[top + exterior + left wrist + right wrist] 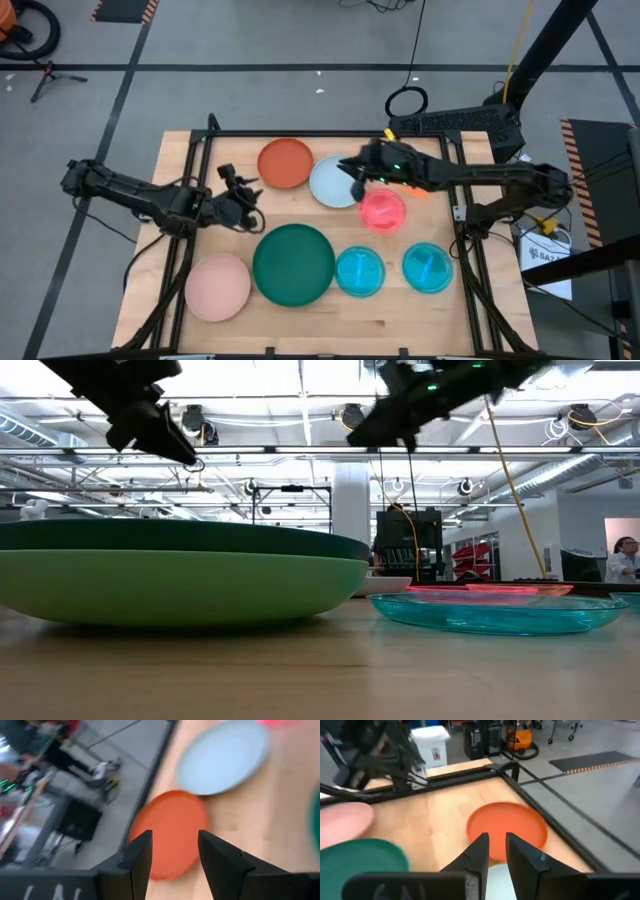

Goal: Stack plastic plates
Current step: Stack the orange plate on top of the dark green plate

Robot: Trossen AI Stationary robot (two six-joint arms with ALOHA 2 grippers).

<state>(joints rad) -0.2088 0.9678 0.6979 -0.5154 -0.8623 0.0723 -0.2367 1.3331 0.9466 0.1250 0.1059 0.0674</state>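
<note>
Plates spread singly over the bench (400, 310), mostly unstacked. Rust plate (285, 163) and pale blue plate (334, 182) at far edge; hot pink plate (383, 210) just beside pale blue. Dark green plate (293, 263) at centre, salmon plate (217, 287) to its left, two translucent blue plates (359, 272) (428, 268) to its right. Low view only: dark green nested in a light green plate (180, 590), hidden from above. Nothing lying in any plate.

Left tool (241, 190) over bare bench left of rust plate, fingers apart, empty. Right tool (352, 168) above pale blue plate, fingers nearly together, gripping nothing.
</note>
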